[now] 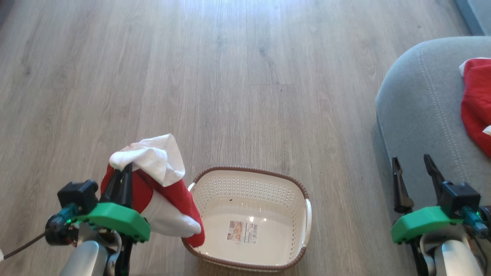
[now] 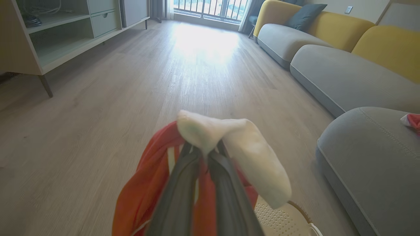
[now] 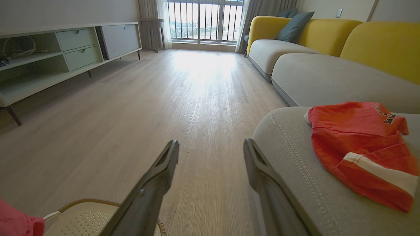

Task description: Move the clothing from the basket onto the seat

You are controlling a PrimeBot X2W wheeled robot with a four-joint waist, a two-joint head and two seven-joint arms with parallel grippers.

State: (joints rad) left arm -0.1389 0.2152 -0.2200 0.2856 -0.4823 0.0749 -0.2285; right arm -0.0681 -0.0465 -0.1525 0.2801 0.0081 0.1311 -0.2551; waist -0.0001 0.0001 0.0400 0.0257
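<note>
Head view: the left gripper (image 1: 122,170) is clamping a red-and-white garment (image 1: 168,195), which is hanging at the left edge of the basket (image 1: 251,169). The basket is sitting empty on the floor (image 1: 245,76). The right gripper (image 1: 411,159) is hovering, fingers apart, beside the seat (image 1: 418,99).

Left wrist view: the fingers (image 2: 177,196) are pinching together on bunched cloth, with the seat lying off to the right.

Right wrist view: another garment (image 3: 354,141) is lying on the seat.

The carry seems in hand. The next move is calling for a swing of the left arm rightward over the seat before letting go.
</note>
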